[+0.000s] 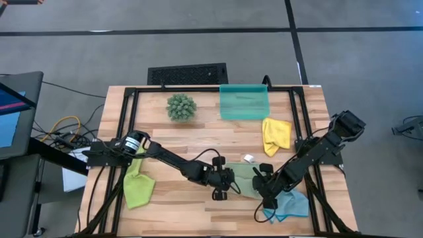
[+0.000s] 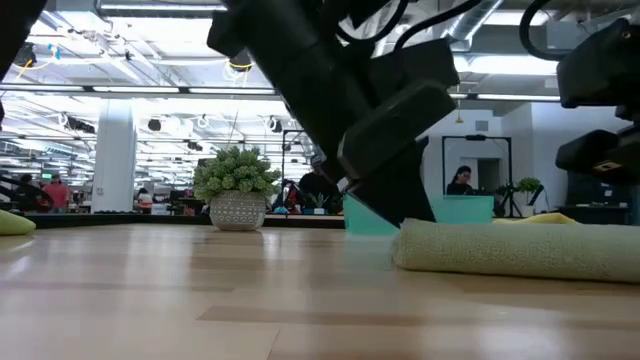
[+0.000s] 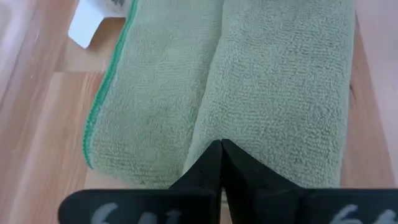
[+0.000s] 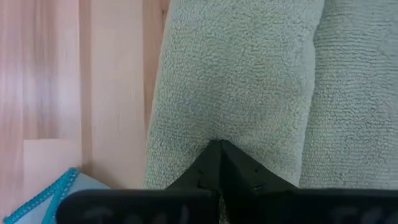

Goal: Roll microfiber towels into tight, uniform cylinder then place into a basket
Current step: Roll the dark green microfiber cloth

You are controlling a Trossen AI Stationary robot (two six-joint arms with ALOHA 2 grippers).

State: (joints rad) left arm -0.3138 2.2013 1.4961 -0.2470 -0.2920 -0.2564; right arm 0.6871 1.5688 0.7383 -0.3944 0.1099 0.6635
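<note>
The sage green towel lies on the table near the front, partly rolled: a thick roll beside a flat part. My left gripper is shut at the roll's left end. My right gripper is shut at its right end. The lime green towel lies at the front left. The yellow towel lies at the right. The light blue towel lies at the front right. The teal basket stands at the far edge. My left gripper's shut fingertips rest against the roll's far side at its left end. They come slanting down from the table's left. The roll lies on the table. Whether cloth is caught between the tips, I cannot tell. My right gripper's shut fingertips rest against the roll at its right end. They come slanting down from the table's right. The roll lies on the table with the flat part beside it. Whether cloth is caught between the tips, I cannot tell.
A spiky green plant ball stands at the far left of the basket. A black slotted grille lies beyond the table's far edge. A white tag lies by the towel's far edge. Bare wood shows in the table's middle.
</note>
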